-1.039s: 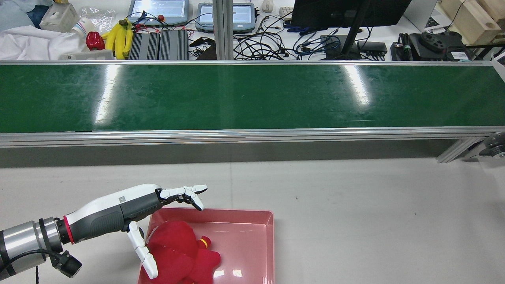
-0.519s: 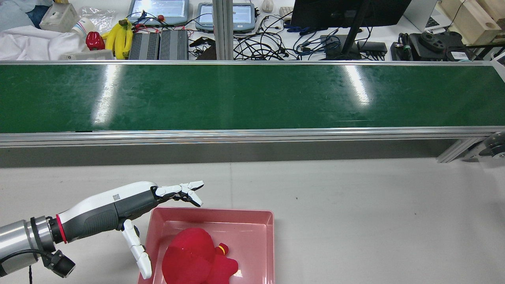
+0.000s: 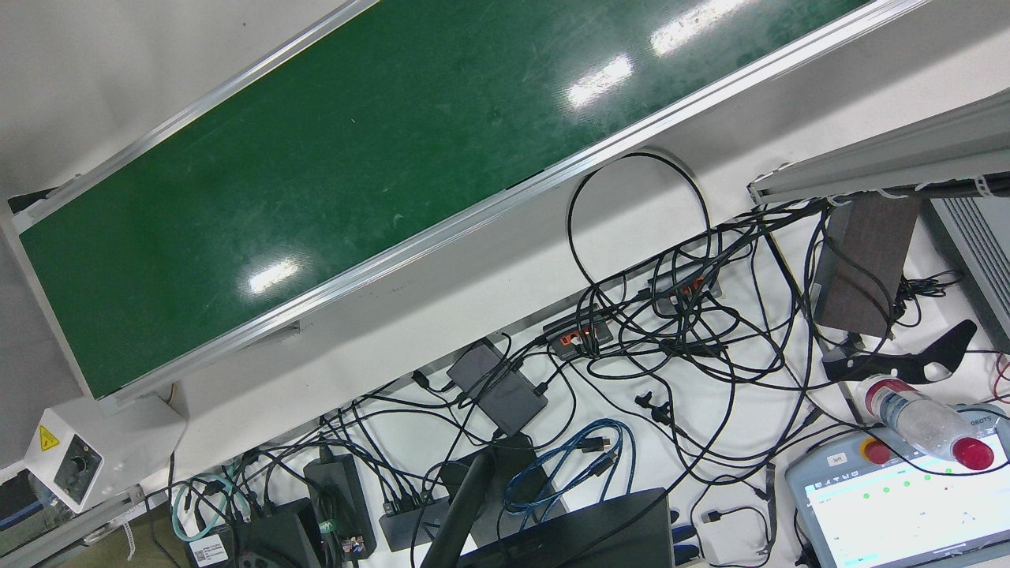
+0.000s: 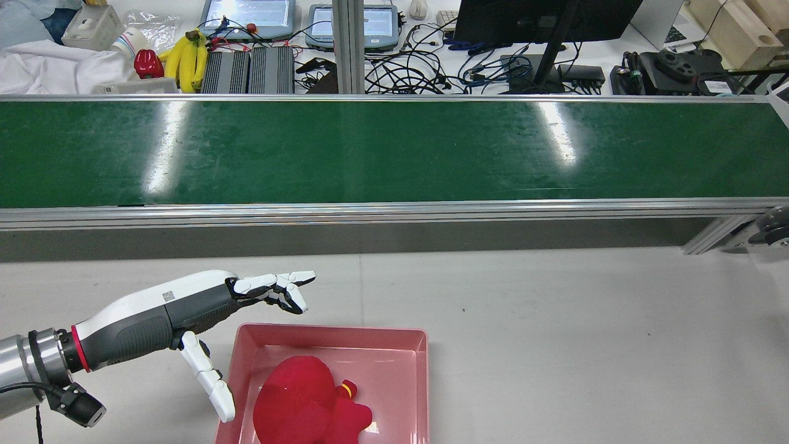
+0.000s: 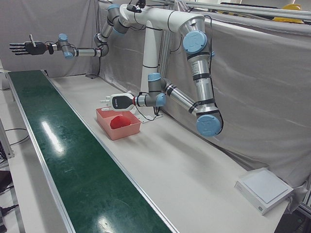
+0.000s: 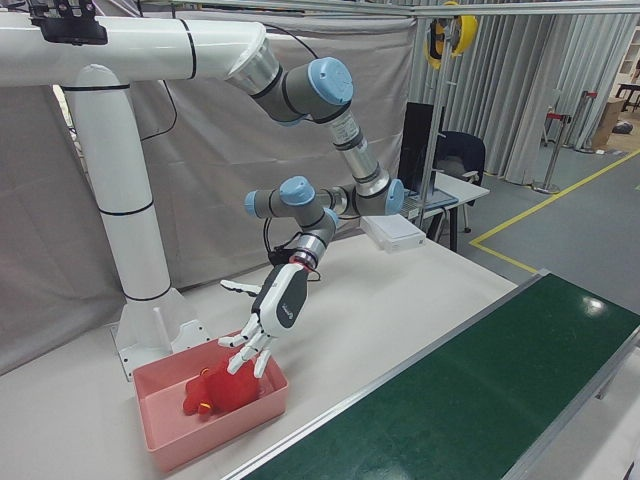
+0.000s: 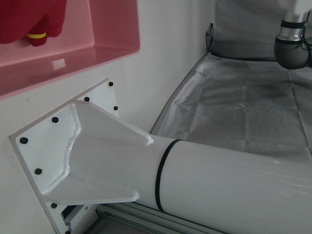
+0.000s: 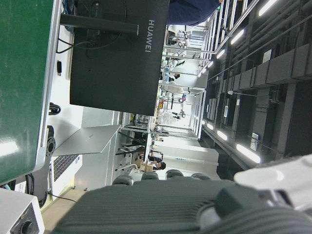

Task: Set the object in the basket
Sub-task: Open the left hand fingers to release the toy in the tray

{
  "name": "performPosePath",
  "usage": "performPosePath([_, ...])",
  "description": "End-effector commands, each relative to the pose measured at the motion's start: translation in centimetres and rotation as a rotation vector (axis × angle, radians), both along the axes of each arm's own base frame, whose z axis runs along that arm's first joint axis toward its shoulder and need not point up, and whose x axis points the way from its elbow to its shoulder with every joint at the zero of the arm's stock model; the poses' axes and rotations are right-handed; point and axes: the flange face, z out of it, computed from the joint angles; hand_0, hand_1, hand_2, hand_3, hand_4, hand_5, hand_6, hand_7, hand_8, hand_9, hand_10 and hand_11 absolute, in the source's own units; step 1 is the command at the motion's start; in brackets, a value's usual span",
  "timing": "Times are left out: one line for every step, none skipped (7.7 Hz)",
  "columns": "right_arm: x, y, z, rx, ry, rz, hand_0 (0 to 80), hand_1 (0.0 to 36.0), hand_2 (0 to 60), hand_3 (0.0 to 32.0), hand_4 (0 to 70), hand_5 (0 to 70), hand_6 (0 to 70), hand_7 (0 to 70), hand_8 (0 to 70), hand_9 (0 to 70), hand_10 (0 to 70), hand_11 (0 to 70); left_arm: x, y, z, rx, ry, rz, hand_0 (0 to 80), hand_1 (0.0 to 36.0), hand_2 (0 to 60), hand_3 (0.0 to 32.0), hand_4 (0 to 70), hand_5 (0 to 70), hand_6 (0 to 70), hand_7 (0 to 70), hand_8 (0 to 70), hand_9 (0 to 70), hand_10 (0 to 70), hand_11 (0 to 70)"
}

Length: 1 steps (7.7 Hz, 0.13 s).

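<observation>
Since half a second ago, my left hand [image 4: 203, 320] has drawn back and up from the pink basket [image 4: 394, 336], fingers spread and holding nothing, while the red plush toy [image 4: 308, 407] lies where it settled in the basket's near left part, just below and beside my fingertips. Beyond the bench [image 4: 555, 320] runs the green conveyor belt [image 4: 394, 151]. My right hand [image 5: 24, 47] hangs high and far off, fingers splayed.

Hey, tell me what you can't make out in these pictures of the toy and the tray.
- Red toy: rear view, its near part cut off by the bottom edge.
- Pink tray: same edge hides its near wall.
- Toy's make: left-front view, too small.
- Right hand: left-front view, small and far.
- Left hand: open, holding nothing.
</observation>
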Motion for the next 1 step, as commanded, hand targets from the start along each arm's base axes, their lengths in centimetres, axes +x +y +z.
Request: performPosePath([0.0, 0.0, 0.0, 0.0, 0.001, 0.0, 0.0, 0.0, 0.0, 0.0, 0.0, 0.0, 0.0, 0.0, 0.0, 0.0, 0.0, 0.0, -2.84, -0.29, -0.4, 0.005, 0.015, -0.032, 53.7, 13.3, 0.0, 0.0, 10.4, 42.6, 7.4, 9.3, 17.8, 26.8, 3.3, 6.3])
